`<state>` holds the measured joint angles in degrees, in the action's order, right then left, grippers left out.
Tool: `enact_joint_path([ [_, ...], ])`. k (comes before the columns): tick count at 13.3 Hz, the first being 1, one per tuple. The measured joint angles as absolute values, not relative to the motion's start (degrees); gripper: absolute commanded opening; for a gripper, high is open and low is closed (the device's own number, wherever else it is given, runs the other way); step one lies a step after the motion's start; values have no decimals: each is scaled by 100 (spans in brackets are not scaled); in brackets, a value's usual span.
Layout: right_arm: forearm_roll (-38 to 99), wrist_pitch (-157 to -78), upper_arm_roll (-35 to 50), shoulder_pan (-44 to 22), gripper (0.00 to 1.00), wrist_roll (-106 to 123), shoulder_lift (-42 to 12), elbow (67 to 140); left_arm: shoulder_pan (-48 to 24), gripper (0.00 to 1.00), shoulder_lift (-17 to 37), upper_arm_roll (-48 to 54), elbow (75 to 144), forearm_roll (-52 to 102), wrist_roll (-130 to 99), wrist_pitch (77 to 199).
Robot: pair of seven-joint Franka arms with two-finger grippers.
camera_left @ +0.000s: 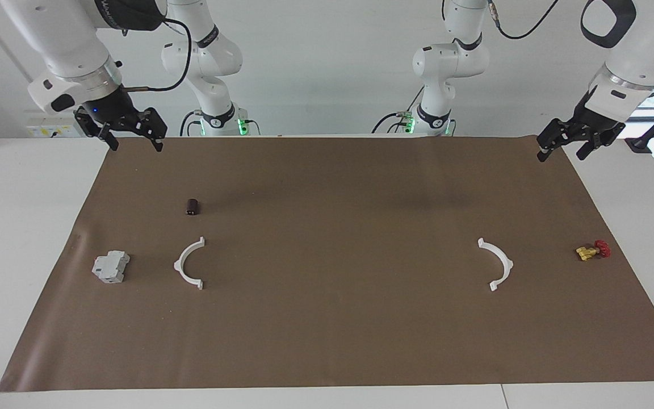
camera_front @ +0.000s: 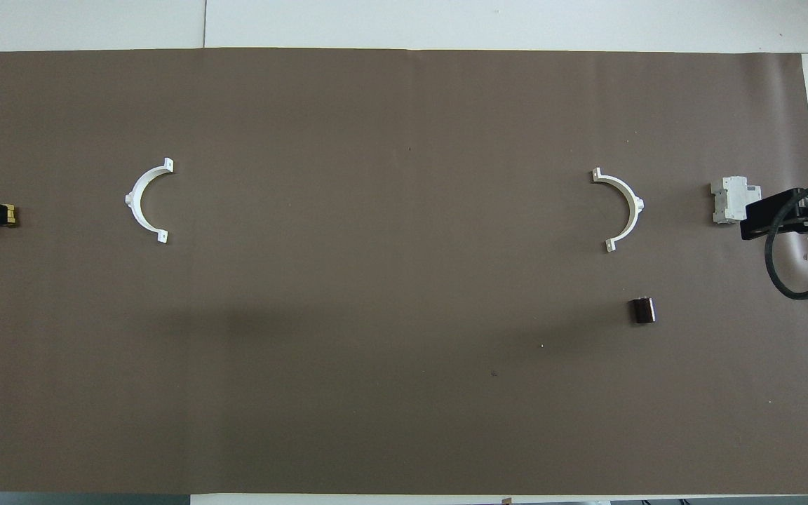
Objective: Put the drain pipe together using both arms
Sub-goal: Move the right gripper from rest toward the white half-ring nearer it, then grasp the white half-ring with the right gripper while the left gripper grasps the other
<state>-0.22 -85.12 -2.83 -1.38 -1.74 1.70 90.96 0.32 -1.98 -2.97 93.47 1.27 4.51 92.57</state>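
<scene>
Facing open sides: two half-rings (camera_left: 189, 263) (camera_left: 497, 264)

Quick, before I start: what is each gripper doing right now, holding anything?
Left gripper: open, holding nothing, raised at its own end of the table.
Right gripper: open, holding nothing, raised at its own end.

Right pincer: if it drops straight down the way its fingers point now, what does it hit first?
Probably bare brown mat. The right pincer hangs open over the mat, about midway between front and back, at the right arm's end. The small dark cylinder and the grey blocky part look clear of that line, though depth is uncertain.
</scene>
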Motion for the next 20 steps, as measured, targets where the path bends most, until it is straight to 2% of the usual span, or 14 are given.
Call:
enact_joint_path([
  [7, -13, -8594, -276, 92, 100, -23, 169, 9097, 29, 100, -198, -294, 9348, 127, 453, 9252],
  [10, 7, -9081, -226, 75, 100, -23, 171, 9223, 29, 100, -198, -294, 9349, 127, 453, 9250],
  [14, 25, -10172, -186, -90, 100, 266, 105, 9970, 37, 100, -186, -304, 9348, 127, 452, 9329],
  [16, 26, -10787, -182, -138, 99, 605, -237, 10140, 33, 100, -90, -300, 9351, 125, 452, 9583],
  [20, 40, -12090, -213, -55, 93, 1436, -1360, 10209, 30, 100, 402, -296, 9445, 124, 452, 10325],
])
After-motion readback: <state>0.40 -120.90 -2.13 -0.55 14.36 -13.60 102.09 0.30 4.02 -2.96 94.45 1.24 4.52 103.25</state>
